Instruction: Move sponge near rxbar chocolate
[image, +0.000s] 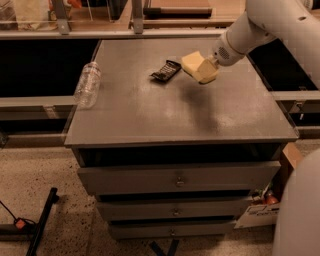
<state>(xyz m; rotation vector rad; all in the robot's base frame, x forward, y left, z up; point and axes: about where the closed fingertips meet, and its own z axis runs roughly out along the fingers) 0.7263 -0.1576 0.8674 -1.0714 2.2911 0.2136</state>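
The pale yellow sponge (192, 63) hangs above the grey cabinet top (180, 107), held at its right end by my gripper (206, 69), which is shut on it. The white arm reaches in from the upper right. Just left of the sponge lies the rxbar chocolate (165, 71), a small dark flat wrapper on the far middle of the top. A narrow gap separates the sponge's left edge from the bar. The sponge casts a shadow on the surface below.
A clear plastic bottle (88, 84) lies on its side at the left edge of the top. Drawers (177, 180) fill the cabinet front below. A cardboard box (270, 200) sits on the floor at the right, a black stand leg (42, 222) at the left.
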